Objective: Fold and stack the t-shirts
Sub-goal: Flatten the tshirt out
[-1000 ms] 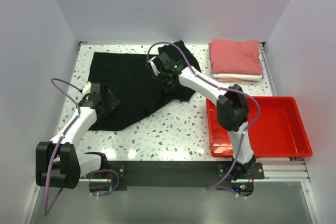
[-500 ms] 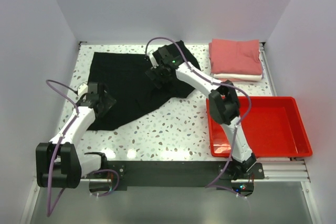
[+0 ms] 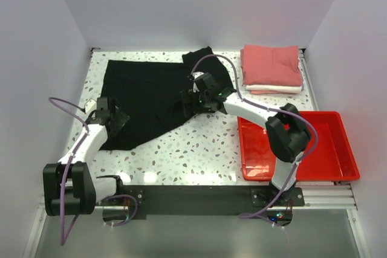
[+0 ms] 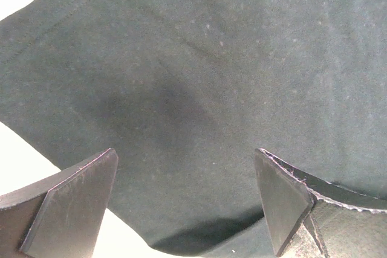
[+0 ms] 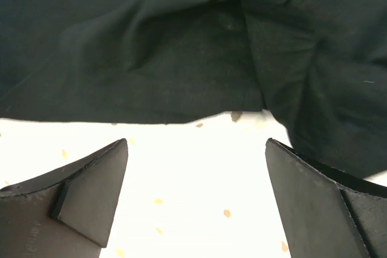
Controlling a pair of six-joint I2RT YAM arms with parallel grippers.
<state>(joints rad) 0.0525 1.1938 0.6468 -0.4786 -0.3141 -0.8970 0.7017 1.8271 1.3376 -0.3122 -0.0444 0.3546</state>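
Left end effector (image 3: 112, 119) sits at the left of the overhead frame, over the lower left edge of the black shirt (image 3: 145, 92). Its jaws are wide apart with nothing between them. In the left wrist view the left end effector (image 4: 187, 200) has both fingers (image 4: 75, 200) spread to the lower corners. Black cloth (image 4: 211, 58) fills almost the whole frame, with a strip of pale surface at the far left. Cannot tell whether the fingertips touch the cloth.

The black shirt lies spread flat but skewed on the speckled surface (image 3: 199, 149), from upper left to centre of the overhead frame. One part juts toward upper centre.

Right end effector (image 3: 188, 102) is at centre frame, at the shirt's lower right edge. It is also wide open and holding nothing. In the right wrist view the right end effector (image 5: 196, 191) has bare speckled surface between its fingers (image 5: 91, 191). The shirt's hem (image 5: 151, 46) runs across mid frame just above them, with wrinkled folds at upper right.

At upper right, the pink shirt (image 3: 272, 64) lies folded on top of the folded white shirt (image 3: 275, 89), well apart from the black one. The red tray (image 3: 302, 176) is at lower right, partly covered by the right arm.
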